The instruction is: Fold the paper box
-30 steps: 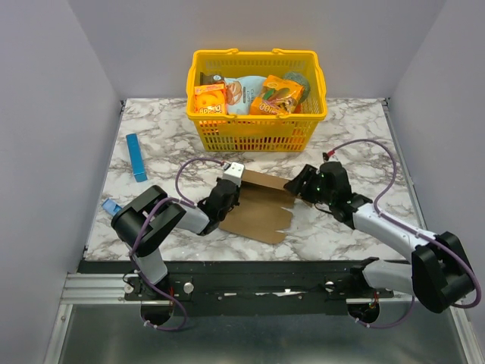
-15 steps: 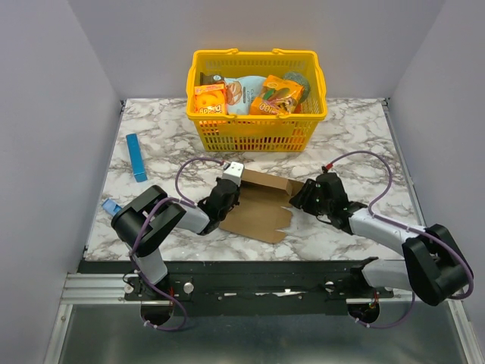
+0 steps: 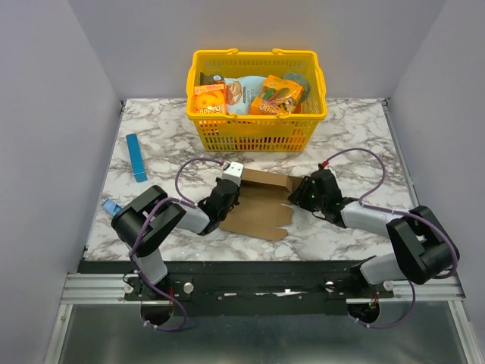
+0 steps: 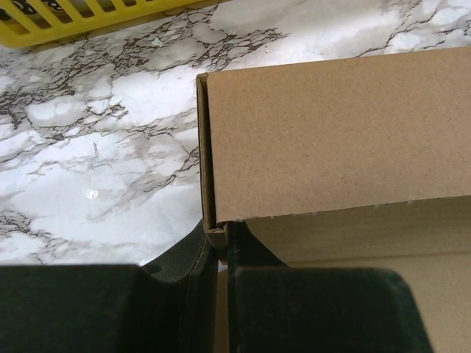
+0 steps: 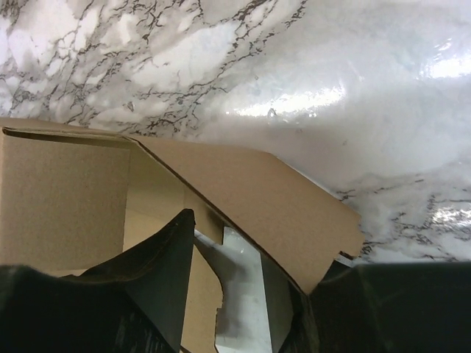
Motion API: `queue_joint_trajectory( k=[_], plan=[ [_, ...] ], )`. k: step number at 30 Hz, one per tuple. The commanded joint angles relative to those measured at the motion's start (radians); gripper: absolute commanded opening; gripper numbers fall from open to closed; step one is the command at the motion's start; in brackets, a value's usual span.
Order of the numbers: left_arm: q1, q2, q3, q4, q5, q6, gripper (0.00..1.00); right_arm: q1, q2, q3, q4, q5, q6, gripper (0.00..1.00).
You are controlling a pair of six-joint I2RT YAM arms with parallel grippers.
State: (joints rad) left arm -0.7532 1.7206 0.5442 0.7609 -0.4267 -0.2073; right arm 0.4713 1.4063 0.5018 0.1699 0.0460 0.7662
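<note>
The paper box (image 3: 259,203) is a plain brown cardboard piece, partly raised, lying on the marble table between the two arms. My left gripper (image 3: 229,194) is shut on the box's left edge; in the left wrist view the jaws (image 4: 219,239) pinch the corner of a folded wall (image 4: 331,132). My right gripper (image 3: 300,194) is open at the box's right end. In the right wrist view one finger (image 5: 158,279) reaches inside the box, and a slanted flap (image 5: 272,198) lies across the other finger.
A yellow basket (image 3: 258,121) with orange snack boxes stands at the back centre, close behind the box; its rim shows in the left wrist view (image 4: 73,18). A slim blue box (image 3: 136,157) lies at the left. A small blue object (image 3: 111,206) sits by the left arm.
My right gripper has moved down to the box's right flap, and the right arm has drawn in. The left gripper has held still on the box edge.
</note>
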Motion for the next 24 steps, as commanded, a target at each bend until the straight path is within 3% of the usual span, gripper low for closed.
queue_joint_trajectory(
  k=[1,10,15,24],
  plan=[
    [-0.012,0.005,0.008,-0.017,-0.03,0.002,0.07,0.003,0.036,0.021,0.074,-0.023,-0.007,0.47],
    [-0.023,0.011,0.014,-0.02,-0.033,0.008,0.07,0.003,0.066,0.04,0.177,-0.08,-0.082,0.42],
    [-0.028,0.01,0.017,-0.025,-0.04,0.011,0.05,0.003,0.103,0.066,0.141,-0.064,-0.097,0.41],
    [-0.043,0.016,0.025,-0.031,-0.046,0.019,0.05,0.026,0.095,0.047,0.218,-0.058,-0.168,0.15]
  ],
)
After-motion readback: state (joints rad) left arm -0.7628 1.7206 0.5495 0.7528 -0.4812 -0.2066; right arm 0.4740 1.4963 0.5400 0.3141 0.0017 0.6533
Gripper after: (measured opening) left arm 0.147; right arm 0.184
